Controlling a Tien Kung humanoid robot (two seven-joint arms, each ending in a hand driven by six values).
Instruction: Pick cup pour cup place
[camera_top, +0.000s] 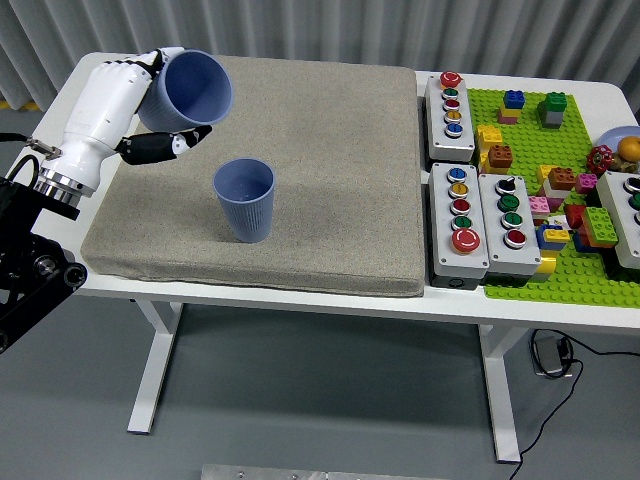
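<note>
**Held cup above the mat**

On the grey mat (330, 150), a blue cup (190, 88) is clasped by the left hand (125, 105), tilted, up and left of the standing cup (245, 199). If released while tilted, it could roll.

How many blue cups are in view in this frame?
2: one cup held tilted in the left hand above the grey mat, the other cup standing upright on the mat.
</note>
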